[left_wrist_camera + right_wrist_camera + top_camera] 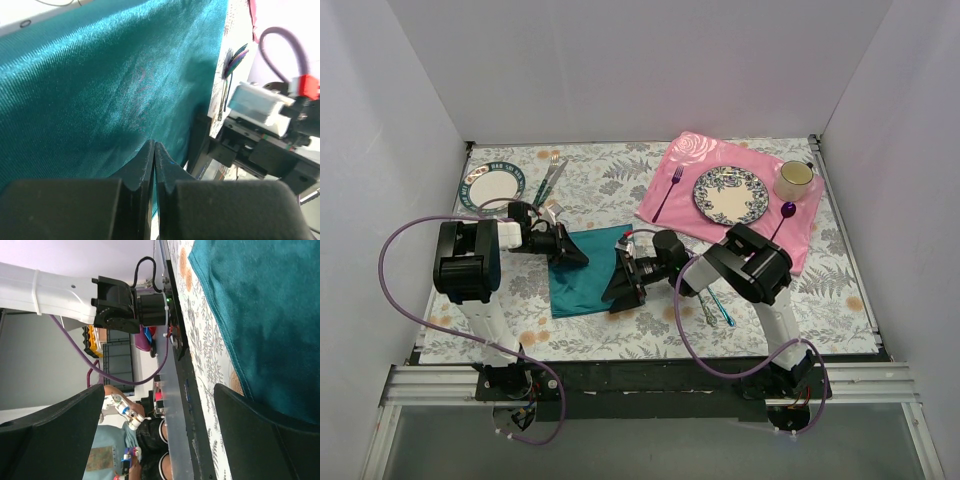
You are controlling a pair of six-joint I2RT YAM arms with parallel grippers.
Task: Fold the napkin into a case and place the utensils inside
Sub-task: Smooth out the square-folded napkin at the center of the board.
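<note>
The teal napkin (582, 282) lies on the floral tablecloth between the two arms, and it fills the left wrist view (100, 85). My left gripper (576, 257) is at its upper left part, with the jaws pressed together (154, 146) and a strip of teal cloth pinched between them. My right gripper (620, 290) is at the napkin's right edge. It stands wide open (160, 390), with one finger over the cloth's border (260, 305) and nothing held. The iridescent utensils (716, 308) lie on the table under the right arm, partly hidden.
A pink placemat (680, 160) at the back right carries a patterned plate (730, 195), a cup (794, 180), a purple fork (667, 192) and a purple spoon (785, 213). A green-rimmed plate (492, 186) and green-handled cutlery (550, 176) sit at the back left.
</note>
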